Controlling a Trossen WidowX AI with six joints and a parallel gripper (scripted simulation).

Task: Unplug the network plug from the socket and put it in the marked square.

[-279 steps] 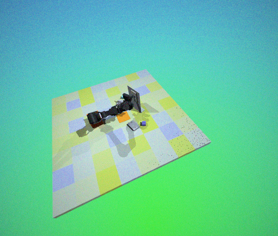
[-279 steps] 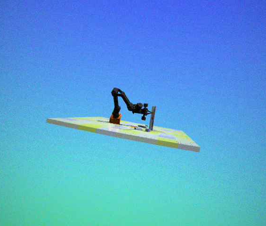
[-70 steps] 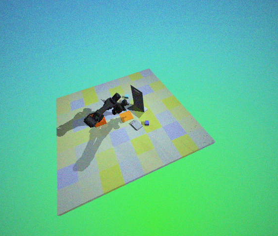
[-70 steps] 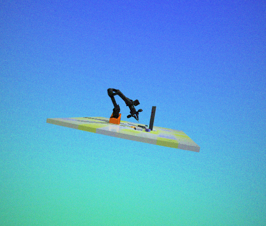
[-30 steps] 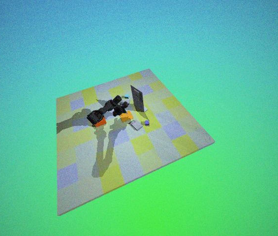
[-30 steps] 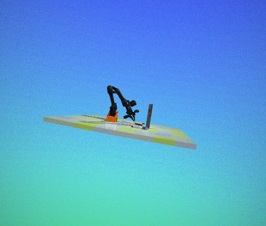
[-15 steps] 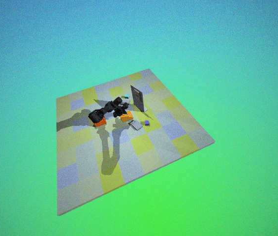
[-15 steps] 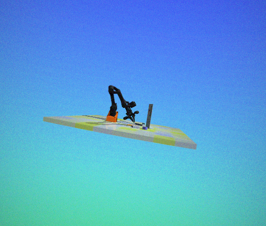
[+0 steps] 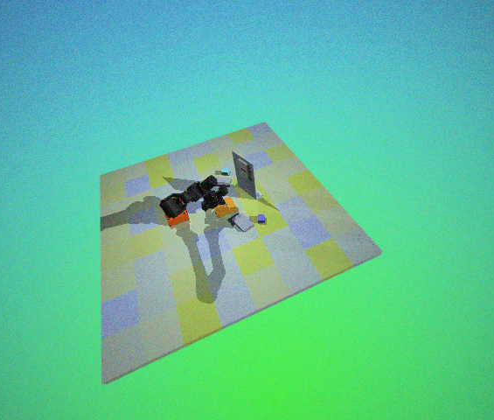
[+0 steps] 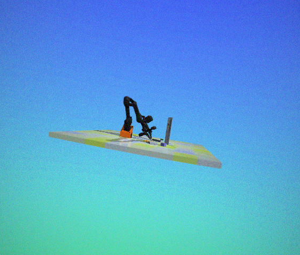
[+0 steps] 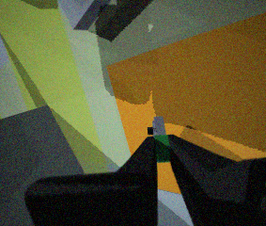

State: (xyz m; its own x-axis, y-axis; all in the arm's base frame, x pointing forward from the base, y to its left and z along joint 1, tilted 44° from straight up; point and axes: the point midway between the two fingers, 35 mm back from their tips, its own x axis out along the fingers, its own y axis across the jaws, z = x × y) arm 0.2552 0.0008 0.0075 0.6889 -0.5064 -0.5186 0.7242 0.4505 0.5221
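My gripper points steeply down and is shut on the plug. In the wrist view the plug is a small green body with a grey end sticking out past the fingertips. It is out of the socket and low over the orange marked square. The frames do not show clearly whether it touches the table. The fingers hide part of the plug, and it cannot be made out in the top and exterior views. The upright dark grey panel stands apart from the gripper.
A flat grey block lies beside the square, with a purple cube near it. A cyan block lies on the panel's other side. Arm shadows fall across the square. The arm's orange base stands behind.
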